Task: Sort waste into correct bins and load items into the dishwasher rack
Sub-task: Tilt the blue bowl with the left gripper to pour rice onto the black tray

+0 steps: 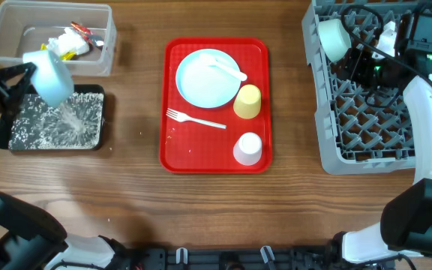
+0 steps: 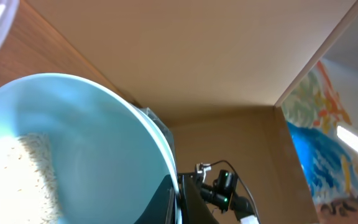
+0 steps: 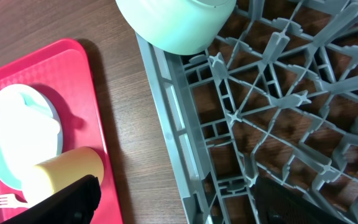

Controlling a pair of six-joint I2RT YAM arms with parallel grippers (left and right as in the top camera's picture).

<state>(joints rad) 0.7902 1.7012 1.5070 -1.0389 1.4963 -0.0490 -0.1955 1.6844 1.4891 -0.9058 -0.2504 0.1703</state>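
Note:
My left gripper [image 1: 22,75] is shut on the rim of a light-blue bowl [image 1: 51,75], tilted over the black tray [image 1: 51,148]. White rice grains [image 1: 66,112] fall from the bowl and cover the tray floor. In the left wrist view the bowl [image 2: 86,143] still holds rice [image 2: 30,174], and the jaws [image 2: 179,199] pinch its rim. My right gripper [image 1: 362,64] is open and empty above the grey rack [image 1: 328,150], near a second bowl [image 1: 334,37] lying in the rack's far left corner. The right wrist view shows that bowl [image 3: 173,22], the rack [image 3: 278,112] and the open fingers [image 3: 191,205].
The clear tub [image 1: 6,37] holds a yellow wrapper [image 1: 70,49], a red-and-white wrapper [image 1: 82,30] and a white napkin [image 1: 60,37]. The red tray [image 1: 216,161] carries the plate [image 1: 201,82], spoon [image 1: 227,69], fork [image 1: 193,120], yellow cup [image 1: 247,101] and white cup [image 1: 247,148].

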